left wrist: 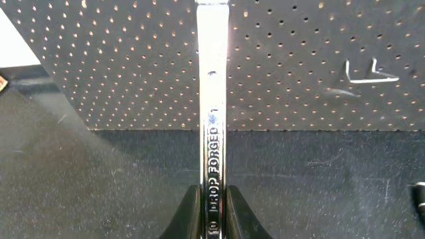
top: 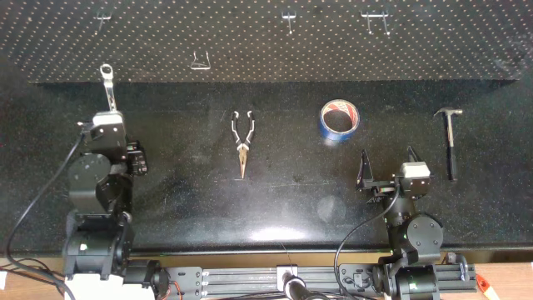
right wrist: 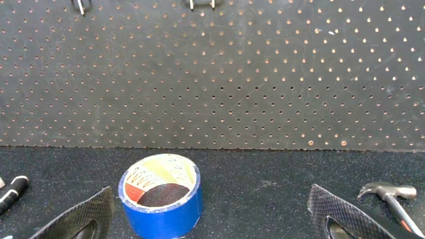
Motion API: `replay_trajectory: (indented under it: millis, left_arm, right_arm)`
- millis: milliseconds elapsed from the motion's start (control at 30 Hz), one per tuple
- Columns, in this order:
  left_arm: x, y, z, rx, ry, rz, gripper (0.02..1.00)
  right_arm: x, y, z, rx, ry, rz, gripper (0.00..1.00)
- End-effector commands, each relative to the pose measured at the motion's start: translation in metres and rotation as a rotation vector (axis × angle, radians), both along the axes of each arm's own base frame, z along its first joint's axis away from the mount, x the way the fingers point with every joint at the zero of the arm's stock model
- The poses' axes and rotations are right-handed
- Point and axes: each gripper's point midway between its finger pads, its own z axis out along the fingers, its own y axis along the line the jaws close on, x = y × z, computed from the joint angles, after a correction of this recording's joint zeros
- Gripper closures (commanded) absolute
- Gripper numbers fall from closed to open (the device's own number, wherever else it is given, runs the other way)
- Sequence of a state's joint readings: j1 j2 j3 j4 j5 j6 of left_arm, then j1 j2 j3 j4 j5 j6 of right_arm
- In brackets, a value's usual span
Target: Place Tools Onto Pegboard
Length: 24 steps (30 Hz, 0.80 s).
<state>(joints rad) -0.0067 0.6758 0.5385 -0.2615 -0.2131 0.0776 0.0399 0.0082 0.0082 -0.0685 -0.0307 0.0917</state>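
My left gripper at the left of the table is shut on a chrome wrench, whose shaft runs straight out from between the fingers toward the black pegboard. My right gripper stands open near the front right, nothing between its fingers. Ahead of it lies a roll of blue tape, the same tape right of centre. A hammer lies at the far right, the end of its handle beside my right fingers. Needle-nose pliers lie in the middle.
Wire hooks hang on the pegboard: one low hook left of centre, the same hook off to the side of the wrench, and others along the top. The table's front edge runs just before the arm bases.
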Motion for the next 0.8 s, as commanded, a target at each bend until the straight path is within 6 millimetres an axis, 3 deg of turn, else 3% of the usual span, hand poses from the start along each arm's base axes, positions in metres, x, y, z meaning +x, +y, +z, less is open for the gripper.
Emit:
replay_trajectory:
  millis: [33, 200, 300, 500, 567, 800]
  left_arm:
    - [0.011, 0.004, 0.003, 0.015, -0.021, 0.017, 0.991]
    - [0.036, 0.028, -0.003, 0.012, -0.031, 0.088, 0.989]
    - [0.048, 0.031, -0.008, -0.019, -0.002, 0.060, 0.989]
    - [0.067, 0.027, 0.040, -0.033, -0.089, 0.012, 0.991]
    - [0.069, 0.026, 0.047, -0.034, -0.103, 0.004, 0.991]
    - [0.084, 0.025, 0.029, -0.047, -0.044, -0.007, 0.991]
  right_arm:
    - [0.000, 0.001, -0.001, -0.011, 0.000, 0.005, 0.053]
    - [0.000, 0.001, -0.001, -0.011, 0.000, 0.005, 0.053]
    - [0.000, 0.001, -0.001, -0.011, 0.000, 0.005, 0.053]
    - [0.000, 0.001, -0.001, -0.011, 0.000, 0.005, 0.053]
    - [0.000, 0.001, -0.001, -0.011, 0.000, 0.005, 0.053]
    - [0.000, 0.001, -0.001, -0.011, 0.000, 0.005, 0.053]
